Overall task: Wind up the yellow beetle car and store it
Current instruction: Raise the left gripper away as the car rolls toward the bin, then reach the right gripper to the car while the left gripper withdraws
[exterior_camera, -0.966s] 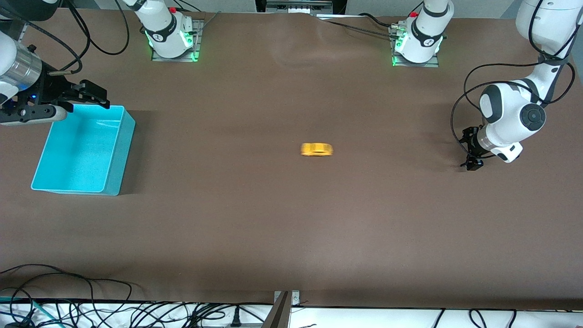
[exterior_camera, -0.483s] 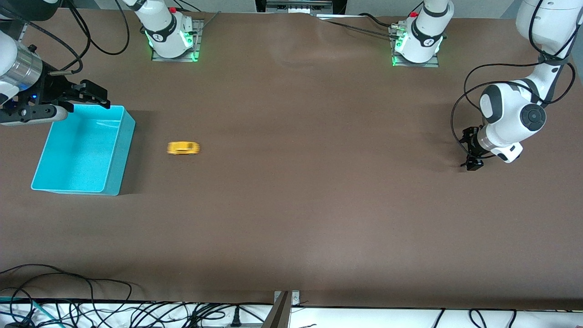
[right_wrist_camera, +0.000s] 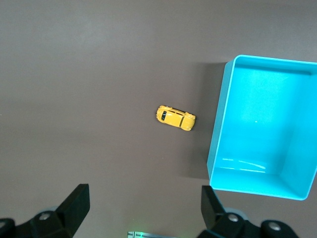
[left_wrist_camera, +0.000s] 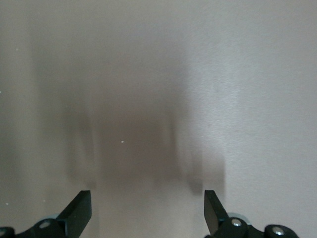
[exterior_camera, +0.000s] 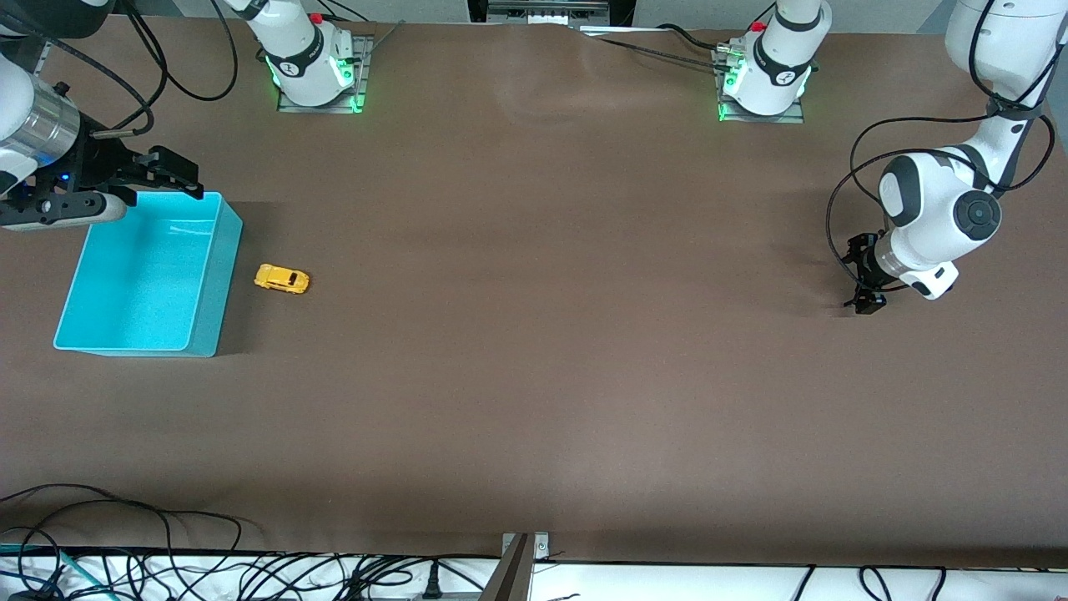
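While yellow beetle car (exterior_camera: 282, 279) sits beside bin (exterior_camera: 83, 338), both jaws spread.

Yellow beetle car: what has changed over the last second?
The yellow beetle car rolled from mid-table toward the right arm's end and now sits beside the blue bin, which was nudged slightly. Nothing was gripped or released. The left gripper and right gripper stayed open and in place.

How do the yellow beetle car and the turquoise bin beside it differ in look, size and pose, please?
The yellow beetle car is tiny, rounded and closed-bodied; the turquoise bin is far larger, boxy and open-topped, with nothing inside. The car sits slightly askew to the bin's wall, a small gap apart. Both rest on the brown table at the right arm's end, ungripped.
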Tool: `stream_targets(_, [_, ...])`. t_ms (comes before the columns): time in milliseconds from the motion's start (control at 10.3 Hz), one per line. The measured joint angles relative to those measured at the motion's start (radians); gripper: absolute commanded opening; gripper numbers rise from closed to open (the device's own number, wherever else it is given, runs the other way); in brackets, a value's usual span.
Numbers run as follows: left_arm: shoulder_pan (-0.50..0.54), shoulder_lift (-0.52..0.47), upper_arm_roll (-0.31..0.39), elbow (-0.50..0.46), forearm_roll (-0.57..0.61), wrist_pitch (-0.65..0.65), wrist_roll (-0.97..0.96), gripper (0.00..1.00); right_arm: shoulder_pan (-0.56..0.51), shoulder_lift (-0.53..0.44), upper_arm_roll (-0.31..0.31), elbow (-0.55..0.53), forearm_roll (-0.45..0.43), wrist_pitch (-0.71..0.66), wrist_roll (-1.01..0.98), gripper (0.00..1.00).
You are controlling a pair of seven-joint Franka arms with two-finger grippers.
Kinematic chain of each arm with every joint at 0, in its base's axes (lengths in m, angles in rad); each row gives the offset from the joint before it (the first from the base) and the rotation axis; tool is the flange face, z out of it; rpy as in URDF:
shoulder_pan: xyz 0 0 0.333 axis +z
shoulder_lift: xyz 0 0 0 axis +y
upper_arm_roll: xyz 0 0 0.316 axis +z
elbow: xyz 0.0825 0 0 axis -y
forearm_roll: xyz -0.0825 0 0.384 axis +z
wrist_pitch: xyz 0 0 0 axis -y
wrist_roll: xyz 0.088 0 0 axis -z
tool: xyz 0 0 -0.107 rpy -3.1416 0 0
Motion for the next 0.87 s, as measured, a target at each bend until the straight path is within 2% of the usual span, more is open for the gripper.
stream_targets(193, [-0.002, -0.019, -0.023, 0.12, 0.0, -0.205, 0.009, 1.0, 0.001, 0.005, 0.004, 0.0, 0.001, 0.0, 0.0, 1.0])
stream_targets(483, [-0.004, -0.045, -0.073, 0.403, 0.001, -0.562, 0.052, 1.0, 0.02, 0.013, 0.017, 0.0, 0.004, 0.002, 0.0, 1.0])
stream_targets(676, [-0.005, -0.05, -0.094, 0.541, 0.0, -0.689, 0.105, 1.0, 0.028, 0.016, 0.025, -0.028, 0.004, 0.024, -0.01, 1.0])
stream_targets(870, [-0.011, -0.055, -0.116, 0.642, 0.0, -0.733, 0.12, 1.0, 0.029, 0.018, 0.049, -0.105, 0.004, 0.081, -0.108, 1.0])
